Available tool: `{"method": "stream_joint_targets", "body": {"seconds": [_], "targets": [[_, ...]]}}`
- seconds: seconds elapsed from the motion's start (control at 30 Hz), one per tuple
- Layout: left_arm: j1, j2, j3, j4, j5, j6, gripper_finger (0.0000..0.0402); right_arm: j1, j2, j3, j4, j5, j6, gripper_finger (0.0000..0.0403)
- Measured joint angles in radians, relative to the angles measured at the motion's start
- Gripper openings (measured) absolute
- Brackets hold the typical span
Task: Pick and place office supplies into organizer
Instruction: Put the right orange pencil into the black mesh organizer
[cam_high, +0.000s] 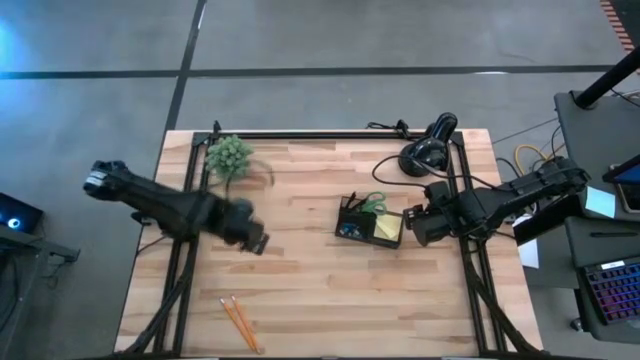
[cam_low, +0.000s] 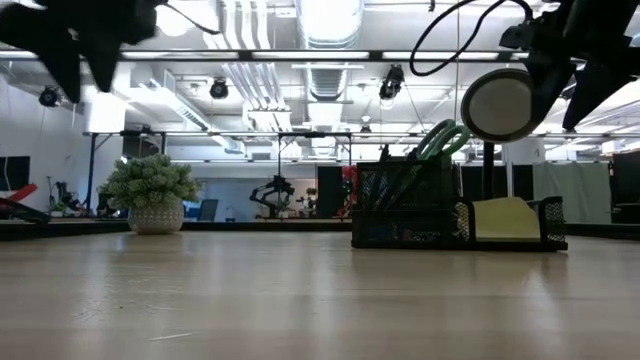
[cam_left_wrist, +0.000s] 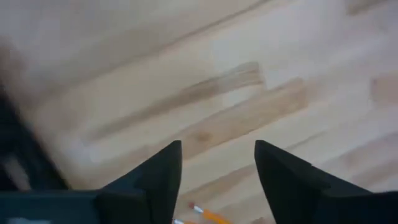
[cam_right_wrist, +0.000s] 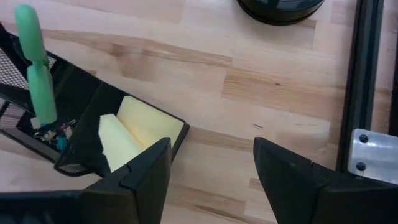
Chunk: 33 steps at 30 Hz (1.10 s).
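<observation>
Now L end effector (cam_high: 258, 243) apart above bare wood; R end effector (cam_high: 412, 226) apart by organizer (cam_high: 368, 226).

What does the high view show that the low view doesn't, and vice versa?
Only the high view: the two orange pencils near the table's front edge, the left gripper open over bare wood, and the right gripper open beside the organizer.

Only the low view: the room behind the table.

Both: the organizer holding the green-handled scissors and yellow sticky-note pad, the plant, and the desk lamp.
</observation>
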Motion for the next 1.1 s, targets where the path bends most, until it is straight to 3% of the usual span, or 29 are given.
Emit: {"method": "stream_joint_targets", "body": {"seconds": [0.17, 0.33, 0.43, 0.63, 0.8, 1.1], "targets": [[-0.228, 0.058, -0.011, 0.004, -0.079, -0.488, 0.0162, 0.0, 0.0, 0.0, 0.019, 0.0, -0.006, 0.0219], [-0.363, 0.19, -0.011, 0.013, -0.032, -0.771, 0.0161, 0.0, 0.0, -0.001, 0.022, 0.001, -0.008, 0.0219], [-0.387, 0.27, -0.011, 0.065, 0.061, -0.806, 0.016, 0.0, 0.0, -0.002, 0.025, 0.001, -0.026, 0.0219], [-0.392, 0.402, -0.011, 0.252, 0.095, -0.835, 0.016, 0.0, 0.0, -0.006, 0.024, 0.004, -0.06, 0.0219], [-0.399, 0.474, 0.009, 0.238, 0.143, -0.855, 0.016, 0.0, 0.0, -0.006, 0.026, 0.004, -0.064, 0.0219], [-0.459, 0.472, -0.002, 0.204, 0.171, -0.927, 0.016, 0.0, 0.0, -0.008, 0.027, 0.003, -0.063, 0.0219]]}}
